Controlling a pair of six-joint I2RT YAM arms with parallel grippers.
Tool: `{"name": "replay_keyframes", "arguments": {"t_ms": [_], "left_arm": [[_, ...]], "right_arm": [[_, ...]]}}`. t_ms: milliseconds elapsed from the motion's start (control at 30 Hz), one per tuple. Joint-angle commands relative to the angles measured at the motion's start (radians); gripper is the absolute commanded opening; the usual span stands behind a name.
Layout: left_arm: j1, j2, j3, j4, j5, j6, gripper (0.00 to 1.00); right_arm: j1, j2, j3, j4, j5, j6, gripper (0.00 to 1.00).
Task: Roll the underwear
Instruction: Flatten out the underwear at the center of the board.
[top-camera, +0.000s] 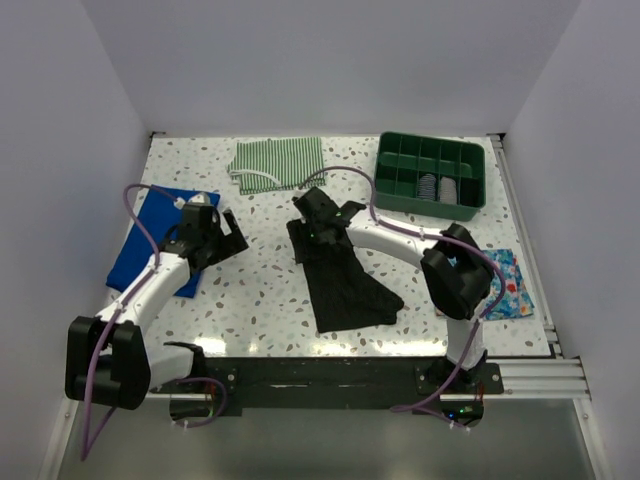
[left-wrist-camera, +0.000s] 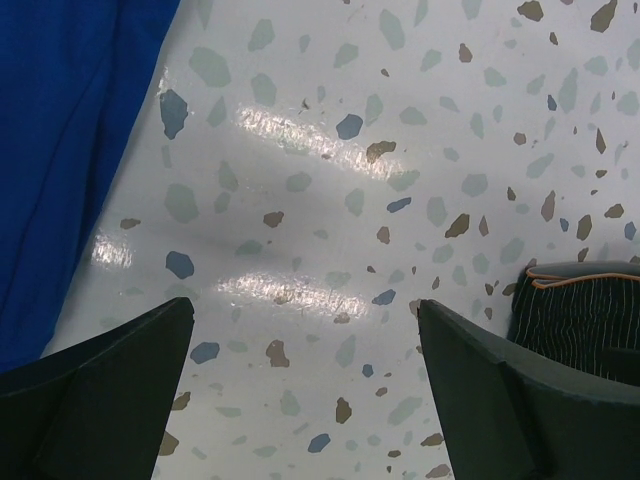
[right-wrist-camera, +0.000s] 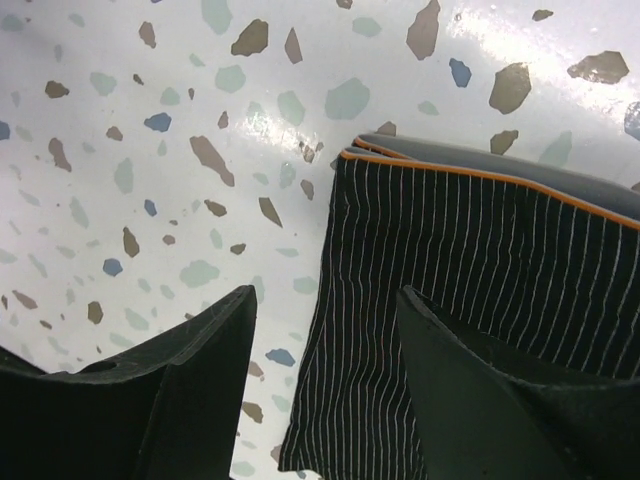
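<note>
The underwear (top-camera: 345, 280) is black with fine white pinstripes and a grey, orange-edged waistband. It lies flat at the table's middle. My right gripper (top-camera: 318, 222) is open over its far waistband end. In the right wrist view the open gripper (right-wrist-camera: 325, 305) straddles the garment's left edge (right-wrist-camera: 470, 250), one finger over bare table and the other over the fabric. My left gripper (top-camera: 222, 240) is open and empty over bare table, left of the underwear. In the left wrist view the gripper (left-wrist-camera: 305, 325) frames speckled table, with a corner of the underwear (left-wrist-camera: 585, 305) at the right.
A blue cloth (top-camera: 155, 245) lies at the left edge, also in the left wrist view (left-wrist-camera: 60, 150). A green-and-white striped cloth (top-camera: 278, 162) lies at the back. A green divided tray (top-camera: 432, 152) holding rolled items stands back right. A floral cloth (top-camera: 508, 285) lies at the right.
</note>
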Motion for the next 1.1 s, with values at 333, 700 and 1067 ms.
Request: {"name": "replay_keyframes", "arguments": {"t_ms": [333,700,1067], "left_arm": [[0.029,-0.031,-0.019,0.039,0.046,0.010,1.00],[0.032,-0.023,-0.032,0.055,0.047,0.013,1.00],[0.039,-0.047,-0.040,0.051,0.049,0.012,1.00]], "right_arm": [[0.053,0.166,0.175,-0.076,0.129,-0.021,0.53],[0.088,0.293,0.293,-0.220,0.282,-0.029,0.37],[0.096,0.208,0.296,-0.213,0.294,-0.046,0.00]]}}
